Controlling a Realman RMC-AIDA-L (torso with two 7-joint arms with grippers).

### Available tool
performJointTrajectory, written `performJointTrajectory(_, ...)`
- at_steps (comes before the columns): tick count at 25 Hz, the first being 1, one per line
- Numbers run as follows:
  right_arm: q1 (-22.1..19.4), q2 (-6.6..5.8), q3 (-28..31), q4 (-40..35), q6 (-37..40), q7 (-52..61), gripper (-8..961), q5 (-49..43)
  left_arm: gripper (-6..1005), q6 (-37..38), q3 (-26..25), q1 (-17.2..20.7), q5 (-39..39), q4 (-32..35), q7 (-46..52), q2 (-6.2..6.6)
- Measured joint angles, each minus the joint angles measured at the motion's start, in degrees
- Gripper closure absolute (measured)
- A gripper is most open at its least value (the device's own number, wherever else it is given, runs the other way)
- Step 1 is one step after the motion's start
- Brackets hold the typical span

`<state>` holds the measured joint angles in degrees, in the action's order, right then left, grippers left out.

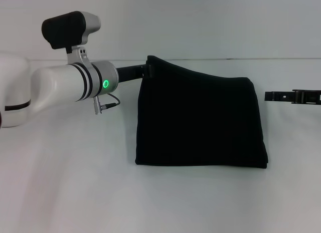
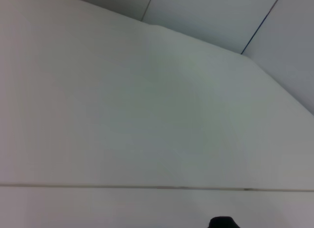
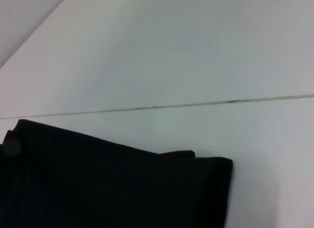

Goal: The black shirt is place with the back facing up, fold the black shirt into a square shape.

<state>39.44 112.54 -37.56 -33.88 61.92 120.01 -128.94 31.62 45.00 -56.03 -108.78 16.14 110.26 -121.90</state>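
The black shirt [image 1: 200, 120] lies folded to a rough rectangle on the white counter [image 1: 75, 193]; the left tool [image 1: 149, 70] pinches its far left corner, lifting it; the right tool [image 1: 293, 96] hovers just off its right edge, empty, whether open or closed unclear.

Bright even light, faint soft shadows, wrist views slightly blurred

The black shirt [image 1: 200, 120] is soft, matt cloth with no shine. The bench [image 1: 75, 193] under it looks smooth and white. The left arm [image 1: 55, 85] has a shiny white plastic shell with silver metal rings.
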Motion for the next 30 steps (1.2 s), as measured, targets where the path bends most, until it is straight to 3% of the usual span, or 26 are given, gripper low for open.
performJointTrajectory(6,0.3,0.13,-0.2,0.0,0.0,0.0,48,0.0,887,-0.3,0.0,0.1,-0.1,0.5,0.0,-0.01)
performJointTrajectory(13,0.5,0.10,0.0,-0.2,0.1,-0.4,44,0.0,882,-2.6,-0.1,1.7,0.2,3.4,-0.2,-0.81)
performJointTrajectory(17,0.6,-0.27,0.5,-0.4,-0.4,-1.3,44,0.4,880,-2.3,-0.1,3.3,0.3,6.4,-0.1,-0.27)
performJointTrajectory(18,0.7,-0.35,0.6,-0.6,-0.4,-1.6,44,0.8,835,-1.7,-0.1,3.8,0.3,7.2,-0.1,-0.07)
performJointTrajectory(22,0.1,-0.41,0.7,-3.9,0.7,-3.0,43,3.1,655,7.6,-0.3,7.6,0.2,14.2,0.3,0.37)
performJointTrajectory(26,-1.4,0.07,0.7,-8.8,6.8,-10.7,43,6.6,492,25.8,-0.1,13.2,-0.4,26.0,-0.1,0.15)
performJointTrajectory(30,-1.5,0.13,0.1,-10.1,11.7,-18.4,43,7.6,359,40.3,-0.9,16.2,-0.7,31.8,-5.5,0.23)
